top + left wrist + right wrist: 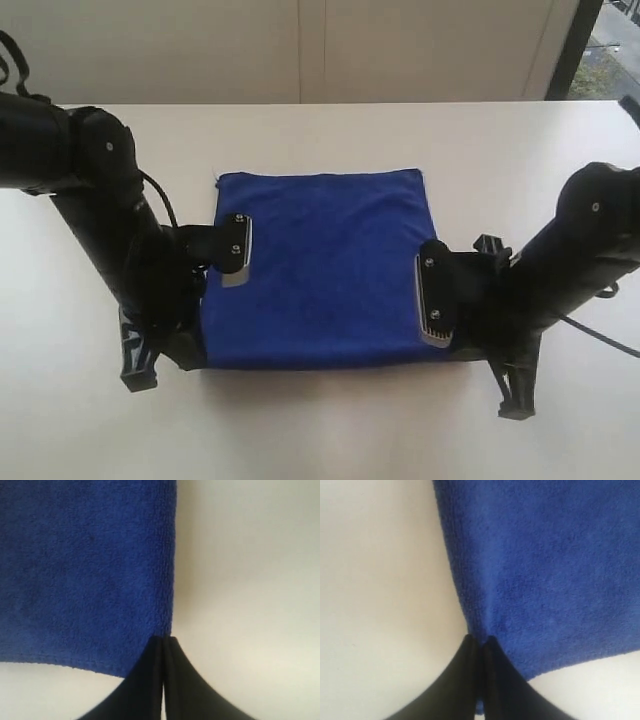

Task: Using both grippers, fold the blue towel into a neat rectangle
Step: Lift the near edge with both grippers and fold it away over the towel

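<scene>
Wrist views alone showed jaws pressed together: left gripper (164,640) touching 7 o'clock corner of blue towel (85,570), right gripper (478,641) pinching its 5 o'clock corner.

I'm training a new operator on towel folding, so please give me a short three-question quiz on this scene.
1. True or false: the deep blue fuzzy rectangular towel lies crumpled in a heap on the plain white table.
2. Where on the towel does the black left gripper sit? A) at a corner B) at the middle C) nowhere, it is off over bare table.
3. Fill in: the jaws of the black right gripper are ____ on the towel's edge.
Key: 1 false, it lies spread flat; 2 A; 3 shut.
</scene>
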Available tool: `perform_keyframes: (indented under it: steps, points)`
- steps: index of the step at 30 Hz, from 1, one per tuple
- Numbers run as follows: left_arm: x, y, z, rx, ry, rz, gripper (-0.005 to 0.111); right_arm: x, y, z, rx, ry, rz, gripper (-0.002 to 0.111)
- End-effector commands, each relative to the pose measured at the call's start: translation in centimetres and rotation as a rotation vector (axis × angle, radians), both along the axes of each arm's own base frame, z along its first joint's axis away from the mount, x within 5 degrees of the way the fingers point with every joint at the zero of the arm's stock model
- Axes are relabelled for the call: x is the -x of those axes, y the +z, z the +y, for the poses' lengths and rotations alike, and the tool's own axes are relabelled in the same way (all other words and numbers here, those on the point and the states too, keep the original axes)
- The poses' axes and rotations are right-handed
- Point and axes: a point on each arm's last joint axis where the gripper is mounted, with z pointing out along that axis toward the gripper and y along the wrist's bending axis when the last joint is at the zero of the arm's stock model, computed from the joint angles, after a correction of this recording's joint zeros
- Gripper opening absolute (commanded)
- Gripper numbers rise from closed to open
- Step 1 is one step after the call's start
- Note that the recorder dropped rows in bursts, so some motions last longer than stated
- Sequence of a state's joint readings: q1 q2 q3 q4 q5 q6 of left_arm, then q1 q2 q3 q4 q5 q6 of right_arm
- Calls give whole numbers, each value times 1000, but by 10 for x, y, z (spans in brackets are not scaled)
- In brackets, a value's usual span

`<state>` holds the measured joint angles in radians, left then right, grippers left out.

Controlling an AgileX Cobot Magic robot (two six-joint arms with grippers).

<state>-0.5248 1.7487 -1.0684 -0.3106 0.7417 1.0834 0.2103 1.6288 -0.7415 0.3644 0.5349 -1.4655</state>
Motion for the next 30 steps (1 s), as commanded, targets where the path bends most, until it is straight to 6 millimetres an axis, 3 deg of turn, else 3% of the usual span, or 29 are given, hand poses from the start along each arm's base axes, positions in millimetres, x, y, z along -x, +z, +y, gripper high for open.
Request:
perform_keyframes:
  steps: [1, 5, 12, 18, 30]
  points:
    - [15, 14, 4, -6, -10, 73, 0, 11, 12, -1, -15, -1, -8, 0]
    - [23, 21, 7, -23, 2, 128, 0, 23, 23, 4, -32, 11, -6, 0]
    - [34, 23, 5, -48, -9, 239, 0, 47, 20, 6, -34, 16, 8, 0]
    - [36, 24, 2, -52, 11, 229, 0, 46, 38, 4, -59, -18, -111, 0]
    - [15, 41, 6, -19, 101, -113, 0, 27, 56, 2, -77, -78, -377, 0]
